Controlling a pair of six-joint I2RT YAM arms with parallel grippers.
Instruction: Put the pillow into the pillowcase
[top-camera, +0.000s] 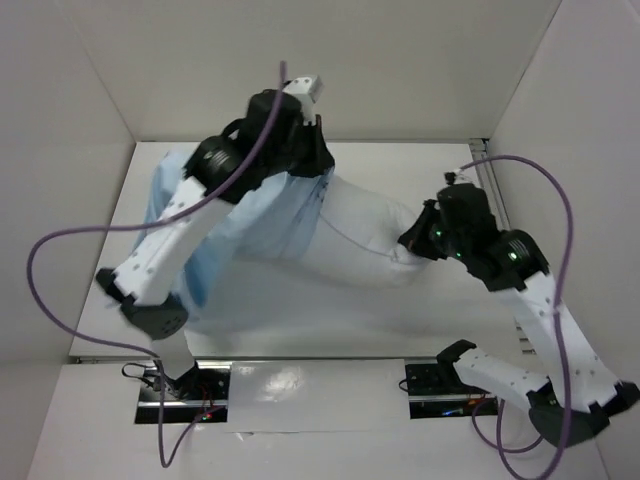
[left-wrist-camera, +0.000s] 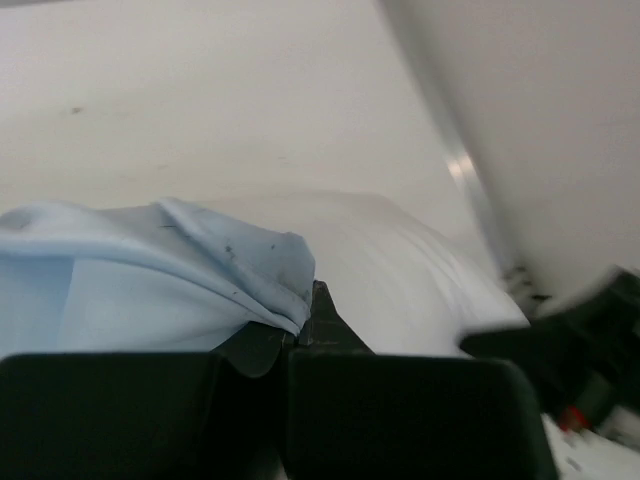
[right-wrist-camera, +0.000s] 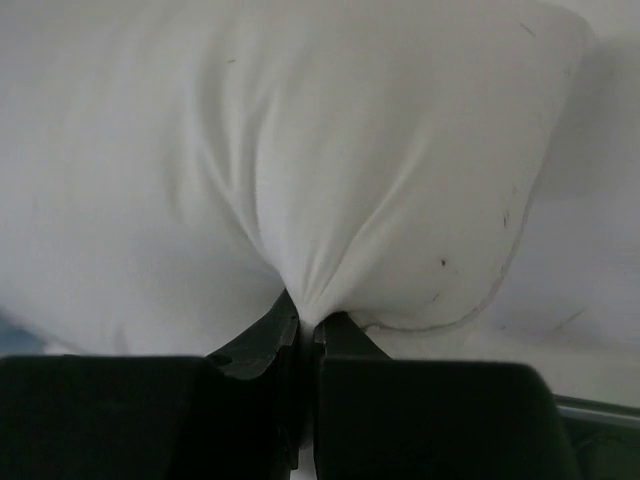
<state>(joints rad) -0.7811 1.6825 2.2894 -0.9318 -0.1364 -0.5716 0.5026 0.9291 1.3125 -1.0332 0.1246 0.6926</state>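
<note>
The plump white pillow is held up over the middle of the table, its left part under the pale blue pillowcase. My left gripper is shut on the pillowcase's edge at the far side; the left wrist view shows blue cloth pinched between the jaws, with the white pillow beyond. My right gripper is shut on the pillow's right end. In the right wrist view a fold of the pillow is bunched between the closed jaws.
White walls enclose the table on the left, back and right. A metal rail runs along the right edge. Purple cables loop from both arms. The arm bases sit at the near edge.
</note>
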